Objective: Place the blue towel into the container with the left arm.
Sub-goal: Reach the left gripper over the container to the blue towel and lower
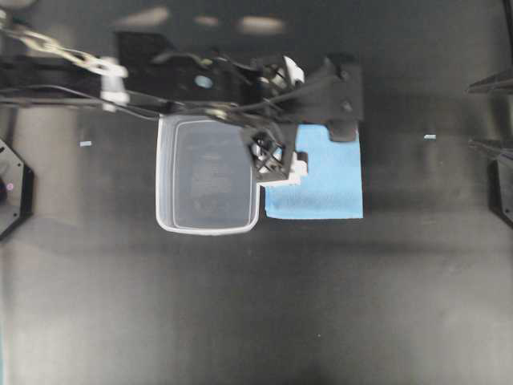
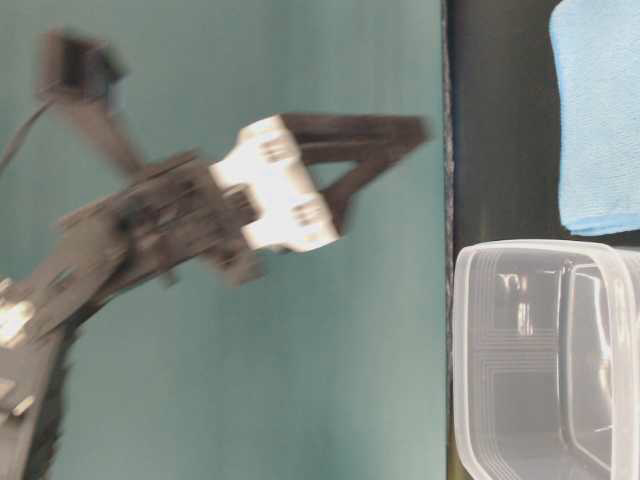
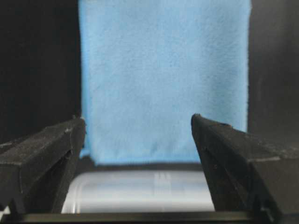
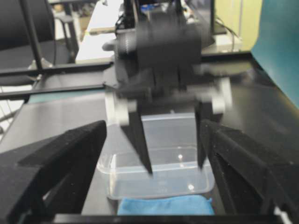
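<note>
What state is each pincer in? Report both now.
Left pincer: open, holding nothing, above the blue towel.
Right pincer: open, holding nothing.

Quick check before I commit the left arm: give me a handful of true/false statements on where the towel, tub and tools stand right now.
1. The blue towel lies flat on the table beside the container. True.
2. The container already holds the towel. False: it is empty; the towel lies outside it.
3. The left tool is open, with nothing between its fingers. True.
4. The left tool is clamped on the towel's edge. False: in the table-level view it hangs above the surface, gripping nothing.
5. The right tool is shut on the container's rim. False: it is open, well back from the container, watching the left tool work.
</note>
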